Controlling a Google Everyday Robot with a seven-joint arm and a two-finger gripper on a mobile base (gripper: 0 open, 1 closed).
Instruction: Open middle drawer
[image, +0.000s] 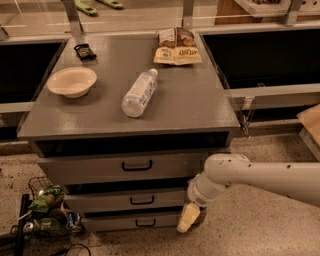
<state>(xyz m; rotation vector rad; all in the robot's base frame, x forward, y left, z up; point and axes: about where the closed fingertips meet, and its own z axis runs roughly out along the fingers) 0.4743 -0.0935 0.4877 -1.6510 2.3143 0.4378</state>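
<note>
I see a speckled floor (260, 235) under dim warm light, dark bays (260, 55) flanking the grey counter (190, 100), the jaws low by its lower-right front.
</note>
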